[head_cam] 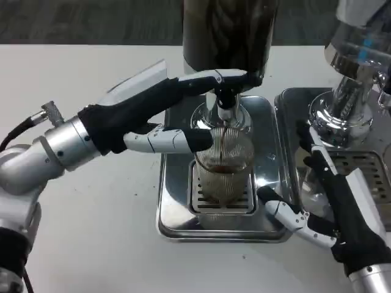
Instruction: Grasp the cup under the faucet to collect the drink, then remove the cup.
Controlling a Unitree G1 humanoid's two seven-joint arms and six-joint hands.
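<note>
Head view: treat the clear cup point(223, 168) as light, slippery, filling. Left robot hand point(165, 116) presses the faucet point(225, 97); right robot hand point(317, 201) hovers spread beside the cup. Grip mid-wall.

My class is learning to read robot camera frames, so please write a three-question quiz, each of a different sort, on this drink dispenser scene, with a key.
1. True or false: dark liquid is running from the faucet into the cup.
2. Multiple choice: the cup stands on A) the bare white table, B) the slotted grate of the steel drip tray, C) the second dispenser's tray.
3. Fill in: the fingers reaching the faucet lever and the cup's rim belong to the ___ hand, while the right hand hovers at the tray's right edge.

Key: 1 true; 2 B; 3 left.
</note>
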